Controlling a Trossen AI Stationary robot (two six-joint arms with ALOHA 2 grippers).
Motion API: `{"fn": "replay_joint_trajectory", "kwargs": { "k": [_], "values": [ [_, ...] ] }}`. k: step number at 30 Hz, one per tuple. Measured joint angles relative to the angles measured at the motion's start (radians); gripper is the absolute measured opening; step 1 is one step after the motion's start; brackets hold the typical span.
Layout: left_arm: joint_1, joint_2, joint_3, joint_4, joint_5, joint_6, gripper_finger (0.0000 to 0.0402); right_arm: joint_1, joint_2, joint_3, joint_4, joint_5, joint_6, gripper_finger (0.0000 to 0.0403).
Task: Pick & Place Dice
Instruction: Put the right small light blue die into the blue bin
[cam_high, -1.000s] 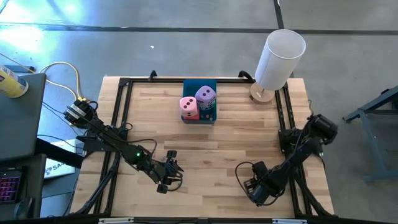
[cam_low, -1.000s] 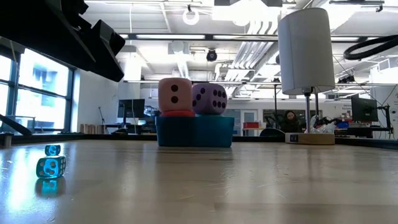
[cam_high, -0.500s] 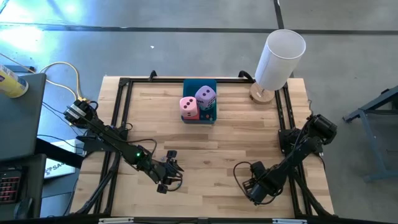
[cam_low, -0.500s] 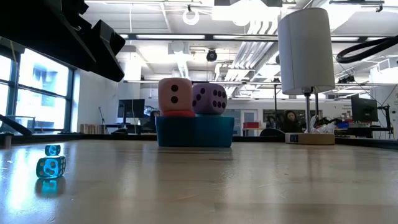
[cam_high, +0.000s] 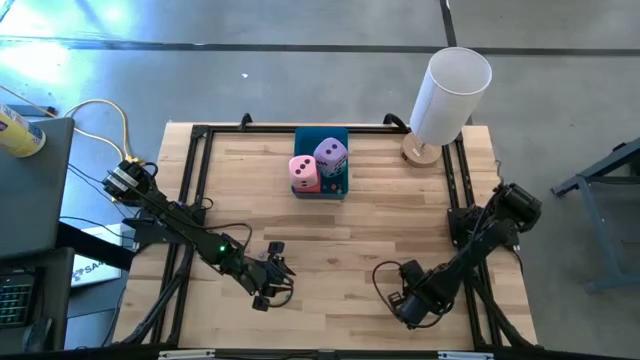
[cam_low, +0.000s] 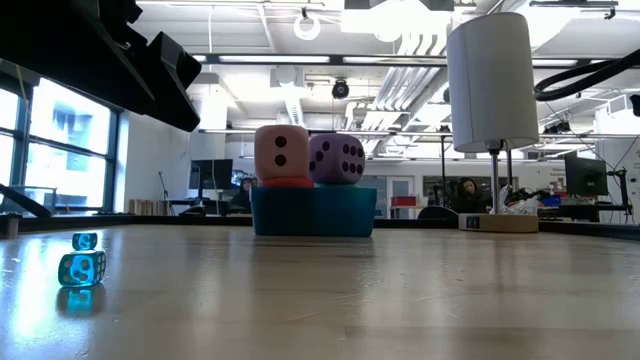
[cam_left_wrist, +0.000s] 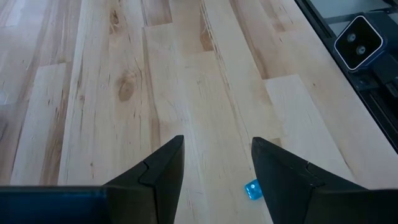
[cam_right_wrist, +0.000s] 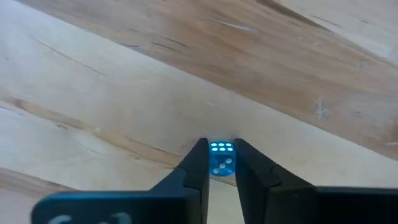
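Fingers (cam_right_wrist: 198, 167) of the right hand (cam_right_wrist: 220, 163) are closed on a small blue die (cam_right_wrist: 221, 158) on the tabletop (cam_right_wrist: 124, 81); the left hand (cam_left_wrist: 216, 163) is half open, holding nothing.

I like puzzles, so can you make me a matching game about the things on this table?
Things:
1. pink die
2. small blue die
3. white cylinder
4. left gripper

Places or states:
A. pinched between the right gripper's fingers
B. standing at the table's back right corner
C. on top of the red die in the blue tray
D. open, holding nothing, near the table's front

Pairs: 1-C, 2-A, 3-B, 4-D
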Motion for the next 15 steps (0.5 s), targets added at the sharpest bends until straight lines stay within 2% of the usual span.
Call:
{"fn": "replay_joint_trajectory", "kwargs": {
  "k": [8,15],
  "values": [
    [0.0,0.0,0.0,0.0,0.0,0.0,0.0179,-0.022,0.002,0.016,-0.005,0.008,-0.102,0.0038],
    [0.003,0.0,0.0,0.002,0.001,0.0,0.0179,-0.057,0.003,0.065,0.025,0.239,-0.252,0.0038]
  ]
}}
